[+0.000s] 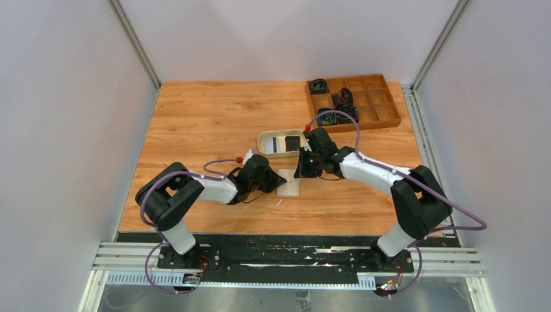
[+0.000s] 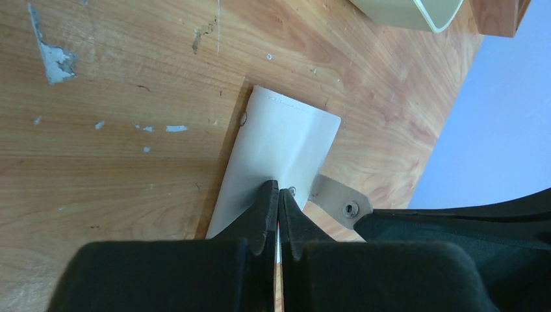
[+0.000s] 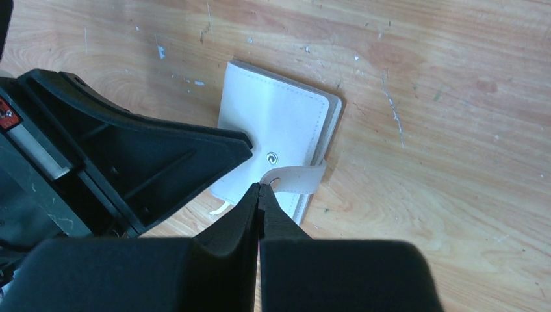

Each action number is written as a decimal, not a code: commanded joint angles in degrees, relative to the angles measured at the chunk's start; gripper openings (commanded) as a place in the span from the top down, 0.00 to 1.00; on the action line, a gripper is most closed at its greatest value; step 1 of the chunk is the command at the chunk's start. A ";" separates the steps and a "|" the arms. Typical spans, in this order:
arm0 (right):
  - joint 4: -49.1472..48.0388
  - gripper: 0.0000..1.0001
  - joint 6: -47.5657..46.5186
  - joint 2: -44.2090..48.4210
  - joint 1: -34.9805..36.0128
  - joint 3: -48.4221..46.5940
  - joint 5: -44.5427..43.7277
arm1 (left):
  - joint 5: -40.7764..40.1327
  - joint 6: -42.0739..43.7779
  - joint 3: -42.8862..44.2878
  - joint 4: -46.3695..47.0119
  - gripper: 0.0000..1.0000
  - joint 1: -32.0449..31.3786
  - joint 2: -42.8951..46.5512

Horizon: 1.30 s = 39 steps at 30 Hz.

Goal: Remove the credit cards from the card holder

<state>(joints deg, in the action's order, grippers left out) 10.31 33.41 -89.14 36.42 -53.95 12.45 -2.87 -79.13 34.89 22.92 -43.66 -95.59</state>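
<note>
The card holder (image 1: 290, 184) is a cream wallet lying folded shut on the table between my two grippers. It also shows in the left wrist view (image 2: 286, 140) and the right wrist view (image 3: 273, 123). My left gripper (image 2: 279, 191) is shut, its tips resting on the wallet's top face near the snap stud. My right gripper (image 3: 258, 186) is shut at the end of the snap tab (image 3: 300, 178), which is off its stud and lifted. A light striped card (image 1: 276, 143) and a black card (image 1: 293, 142) lie in the oval tray. Any cards inside the wallet are hidden.
The oval beige tray (image 1: 262, 144) stands just behind the wallet; its rim shows in the left wrist view (image 2: 436, 16). A brown wooden compartment box (image 1: 383, 116) holding dark coiled items sits at the back right. Grey walls close in the table's sides.
</note>
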 commanded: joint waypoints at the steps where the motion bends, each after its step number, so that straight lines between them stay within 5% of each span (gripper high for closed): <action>1: 1.97 1.00 1.07 -3.03 1.53 -3.96 -1.60 | -1.09 0.37 -1.92 -2.26 1.00 0.85 -1.35; 39: 3.05 1.00 -1.77 -13.94 2.54 -8.34 5.91 | -0.10 0.82 -2.58 -2.64 1.00 2.26 -2.24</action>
<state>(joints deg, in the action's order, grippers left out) 13.34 32.86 -102.04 38.35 -62.06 17.65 -0.69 -79.35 33.85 25.04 -41.74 -96.18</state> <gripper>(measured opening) 0.004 0.011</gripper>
